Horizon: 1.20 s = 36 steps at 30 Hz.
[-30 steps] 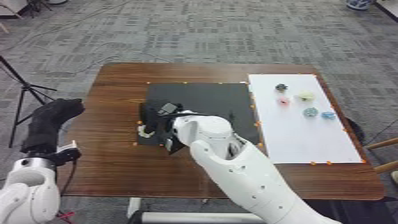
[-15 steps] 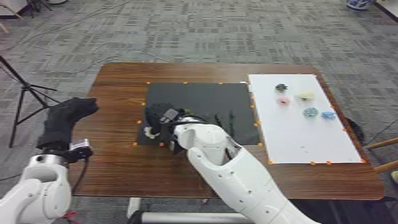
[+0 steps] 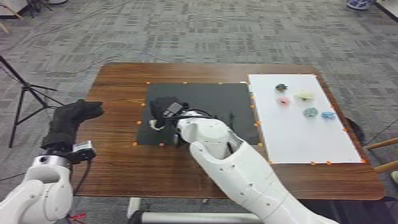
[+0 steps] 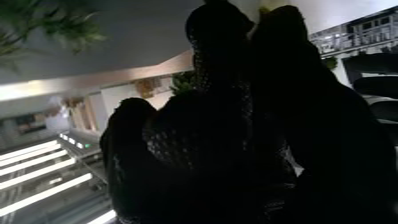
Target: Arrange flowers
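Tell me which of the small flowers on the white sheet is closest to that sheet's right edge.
The blue flower, in the head view. It sits just right of the pale green flower; the others lie farther left.

Black tripod (image 3: 26,87), grey patterned carpet (image 3: 204,40)

A brown wooden table (image 3: 120,102) spans the middle of the head view down into its lower part. On it lie a black mat (image 3: 220,95) near the centre and a long white sheet (image 3: 306,140) at right, with small orange marks (image 3: 185,82) along their edges.
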Tool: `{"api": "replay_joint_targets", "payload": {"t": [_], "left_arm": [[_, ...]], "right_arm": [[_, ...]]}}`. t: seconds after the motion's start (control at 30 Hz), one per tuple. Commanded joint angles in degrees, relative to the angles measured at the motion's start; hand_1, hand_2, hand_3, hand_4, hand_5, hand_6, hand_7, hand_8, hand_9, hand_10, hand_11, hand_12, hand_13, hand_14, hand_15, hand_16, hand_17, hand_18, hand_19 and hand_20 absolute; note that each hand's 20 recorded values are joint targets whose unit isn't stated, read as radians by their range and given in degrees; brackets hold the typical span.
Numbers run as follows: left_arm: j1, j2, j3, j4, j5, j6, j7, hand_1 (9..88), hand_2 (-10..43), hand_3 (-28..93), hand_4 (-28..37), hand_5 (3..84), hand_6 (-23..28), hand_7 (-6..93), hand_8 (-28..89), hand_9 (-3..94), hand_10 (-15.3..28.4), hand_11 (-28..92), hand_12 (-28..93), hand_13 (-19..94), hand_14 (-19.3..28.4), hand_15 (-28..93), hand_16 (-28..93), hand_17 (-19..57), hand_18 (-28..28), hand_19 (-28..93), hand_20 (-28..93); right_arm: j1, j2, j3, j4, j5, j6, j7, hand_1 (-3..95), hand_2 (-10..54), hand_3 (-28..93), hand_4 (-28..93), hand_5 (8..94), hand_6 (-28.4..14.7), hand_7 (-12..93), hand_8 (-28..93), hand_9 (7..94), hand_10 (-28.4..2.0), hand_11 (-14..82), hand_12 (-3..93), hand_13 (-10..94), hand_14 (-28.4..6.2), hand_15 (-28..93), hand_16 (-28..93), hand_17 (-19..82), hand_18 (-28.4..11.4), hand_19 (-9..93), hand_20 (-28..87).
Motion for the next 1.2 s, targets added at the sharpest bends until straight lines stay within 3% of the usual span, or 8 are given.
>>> {"api": "replay_joint_targets", "payload": {"t": [0.03, 0.57, 0.87, 0.97, 1.0, 1.07, 1.2], "left_arm": [[0.5, -1.03, -0.58, -0.53, 0.55, -1.66, -0.79, 22.7, 6.3, 72, -28.3, 62.1, 0.9, 20.2, -7, 58.4, 16.3, 24, 16, 46, 18.7, 31, 2, 3.3, 15.8, 24, 25], [0.5, -1.4, -0.84, -0.32, 1.42, -4.88, -1.53, 22.3, 2.5, 72, -26.3, 61.5, 2.5, 15.6, -5, 57.3, 17.8, 23, 16, 44, 20.5, 32, 2, 1.9, 16.4, 25, 25], [0.9, -1.75, -1.22, -0.57, 1.62, -5.16, -1.83, 23.4, 1.5, 69, -24.3, 60.9, 3.1, 13.3, -5, 56.7, 18.6, 21, 16, 43, 21.5, 33, 2, 1.4, 16.5, 26, 24], [0.9, -1.72, -1.22, -0.6, 1.73, -5.31, -1.95, 23.3, 1.4, 69, -23.4, 60.9, 3.6, 12.1, -4, 56.4, 19.3, 20, 16, 43, 21.9, 33, 1, 1.3, 16.5, 26, 24], [0.9, -1.73, -1.27, -0.61, 1.81, -5.44, -2.03, 23.3, 1.3, 69, -23.1, 60.9, 3.7, 11.8, -4, 56.4, 19.4, 20, 16, 43, 22.0, 33, 2, 1.2, 16.5, 26, 24], [1.3, -1.75, -1.8, -0.82, 1.82, -5.53, -1.92, 23.5, 0.8, 68, -22.9, 61.0, 3.6, 11.7, -4, 56.5, 19.3, 20, 17, 43, 21.9, 33, 1, 1.2, 16.5, 26, 24], [2.2, -1.64, -2.34, -1.1, 1.55, -5.25, -1.87, 23.7, 0.1, 68, -22.6, 61.2, 3.0, 12.2, -4, 56.4, 19.3, 20, 17, 43, 21.9, 32, 1, 1.1, 16.6, 26, 24]], "right_arm": [[2.6, 1.2, -0.5, -0.4, 1.7, 1.1, 1.6, 59.7, -9.5, 56, -20, 76.2, -1.3, 33, 10, 93.2, -9.5, 22.2, 24.6, 94, -1.5, 55, 31, 68, -10.4, 93, 54], [2.8, 1.2, -0.3, -1.6, 11.4, -1.5, 7.6, 57.0, -9.5, 52, -14, 74.4, -2.0, 33, 11, 91.4, -10.2, 23.7, 21.7, 94, -1.8, 54, 32, 68, -10.6, 93, 55], [2.7, 0.9, 1.9, -0.9, 10.4, -3.9, 5.8, 53.9, -9.5, 47, -10, 72.3, -2.8, 31, 13, 89.1, -11.3, 23.5, 21.2, 94, -2.2, 52, 34, 67, -10.9, 93, 55], [2.8, 1.1, 2.4, -1.5, 9.8, -7.6, 5.3, 52.4, -9.5, 46, -9, 70.9, -2.9, 31, 13, 87.0, -11.5, 23.4, 21.3, 93, -2.3, 52, 35, 66, -11.1, 93, 55], [2.9, 1.2, 2.7, -1.6, 9.5, -8.8, 4.7, 49.3, -9.5, 49, -10, 70.1, -2.7, 30, 10, 85.9, -11.5, 23.4, 21.2, 93, -2.3, 51, 36, 66, -11.2, 93, 55], [2.9, 1.6, 3.2, -2.6, 10.8, -11.1, 4.6, 43.0, -9.5, 53, -10, 69.2, -2.0, 29, -6, 84.0, -11.9, 22.7, 21.1, 93, -2.5, 51, 36, 65, -11.4, 93, 55], [3.8, 2.6, 2.2, -3.7, 14.1, -13.2, 5.9, 38.4, -9.5, 48, -7, 68.8, -2.3, 27, -10, 81.8, -12.6, 20.6, 20.5, 92, -3.1, 50, 36, 64, -12.1, 93, 55]]}}
